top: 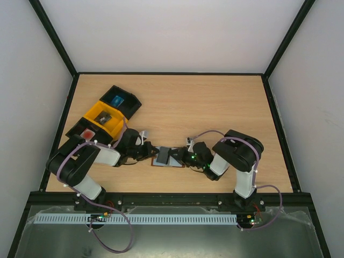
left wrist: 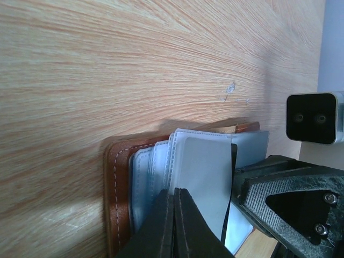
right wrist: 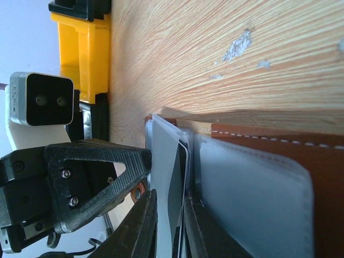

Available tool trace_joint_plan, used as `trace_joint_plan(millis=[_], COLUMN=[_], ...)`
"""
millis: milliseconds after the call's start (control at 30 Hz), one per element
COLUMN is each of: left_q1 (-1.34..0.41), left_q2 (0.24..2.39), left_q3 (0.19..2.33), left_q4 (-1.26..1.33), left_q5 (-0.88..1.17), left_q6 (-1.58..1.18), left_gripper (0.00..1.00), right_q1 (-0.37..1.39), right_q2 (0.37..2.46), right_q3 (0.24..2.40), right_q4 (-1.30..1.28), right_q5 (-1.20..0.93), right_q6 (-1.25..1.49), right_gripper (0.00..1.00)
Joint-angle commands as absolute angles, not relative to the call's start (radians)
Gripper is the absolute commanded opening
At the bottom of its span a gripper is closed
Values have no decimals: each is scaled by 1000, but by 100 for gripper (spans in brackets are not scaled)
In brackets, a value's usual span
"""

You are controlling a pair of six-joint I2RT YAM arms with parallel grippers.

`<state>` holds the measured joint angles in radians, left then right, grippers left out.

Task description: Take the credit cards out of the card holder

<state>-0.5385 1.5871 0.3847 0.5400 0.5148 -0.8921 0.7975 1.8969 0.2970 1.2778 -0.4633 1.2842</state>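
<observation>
From above, the wallet [top: 167, 158] lies open on the table [top: 215, 107] between the two arms. The left gripper [top: 152, 154] is at its left edge and the right gripper [top: 184, 157] at its right, but their jaws are too small to read here. In the left wrist view, the left gripper [left wrist: 173, 192] is fully closed, its tips over a pale sleeve [left wrist: 201, 166]. I cannot tell whether anything is pinched between them, and the frame cuts off the wallet's lower part. In the right wrist view, the right gripper [right wrist: 169, 194] has its jaws slightly apart, one on either side of an upright sleeve leaf. A dark strip [right wrist: 186, 161] beside the leaf may be a card's edge. Whether the jaws actually clamp the leaf is unclear.
</observation>
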Motion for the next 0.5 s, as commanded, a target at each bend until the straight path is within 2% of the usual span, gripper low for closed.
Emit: trace_joint_plan(millis=[0, 133, 467], left_q1=[-561, -559, -560], left_q2=[1648, 1659, 1654], left_q3=[345, 369, 387], left_q4=[442, 406, 341], left_q5=[502, 485, 428], left_q6=[-889, -864, -836], left_gripper=[3, 3, 3], right_q1=[793, 792, 789], right_q2=[1915, 1934, 1933], right_q3=[313, 307, 264], right_q4=[1287, 1307, 1345], right_q5=[-451, -436, -420], right_q6=[1277, 1257, 1245], right_gripper=[14, 3, 2])
